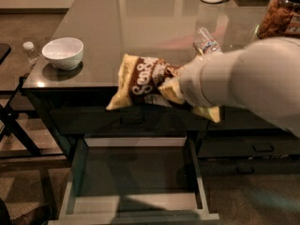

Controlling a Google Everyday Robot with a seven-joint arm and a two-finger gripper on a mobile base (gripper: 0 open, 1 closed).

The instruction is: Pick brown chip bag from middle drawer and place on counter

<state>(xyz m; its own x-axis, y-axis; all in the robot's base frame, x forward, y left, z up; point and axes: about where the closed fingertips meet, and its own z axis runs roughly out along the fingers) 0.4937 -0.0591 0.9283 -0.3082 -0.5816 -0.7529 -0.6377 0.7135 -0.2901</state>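
**Brown chip bag point(140, 81), crinkly and yellow-ended, held aloft**

We see the gripper point(174, 87) at the bag's right end, jaws clenched on it. The bag's long axis runs leftward from them, above the open grey-green middle drawer point(136, 172). The glossy grey-brown desk point(117, 32) lies just beyond.

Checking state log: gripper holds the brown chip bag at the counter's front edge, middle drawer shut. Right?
No. The camera view shows the middle drawer open, not shut. The gripper does hold the brown chip bag at the counter's front edge.
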